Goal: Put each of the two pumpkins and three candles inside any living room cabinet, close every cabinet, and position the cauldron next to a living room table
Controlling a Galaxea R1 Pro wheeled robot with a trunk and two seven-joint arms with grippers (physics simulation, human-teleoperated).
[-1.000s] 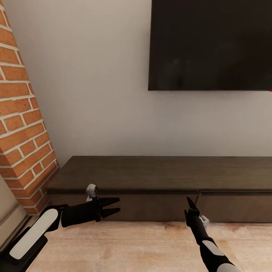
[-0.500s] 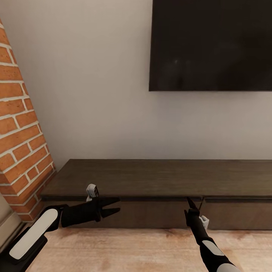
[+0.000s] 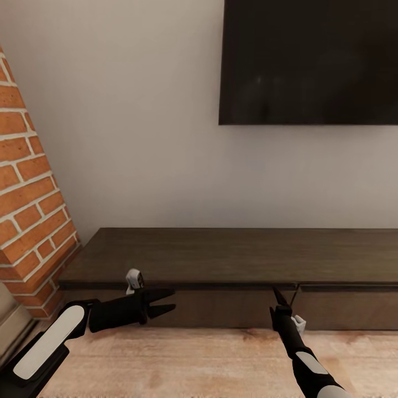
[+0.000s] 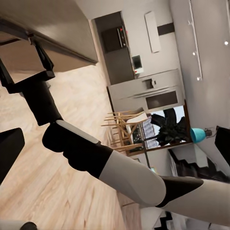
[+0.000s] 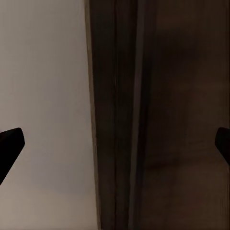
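Note:
The low dark-brown cabinet [image 3: 232,255] runs along the wall, and both of its wide fronts look shut. My right gripper [image 3: 284,298] points up at the cabinet's top front edge, close to the seam between the two fronts. It is open and holds nothing. In the right wrist view its fingertips [image 5: 10,143] stand far apart, with the cabinet [image 5: 167,115] close ahead. My left gripper [image 3: 168,302] hovers open and empty in front of the left front. The pumpkins, candles, cauldron and table are out of view.
A brick fireplace column [image 3: 27,193] stands at the cabinet's left end. A large black TV [image 3: 309,61] hangs on the wall above the cabinet. Light wood floor [image 3: 210,365] lies between me and the cabinet. The left wrist view shows my right arm [image 4: 91,153] and a distant kitchen [image 4: 143,91].
The whole picture has shifted slightly, so the camera moved: the brick column slid a little left and the cabinet seam still sits by the right gripper. Both arms hold the same pose.

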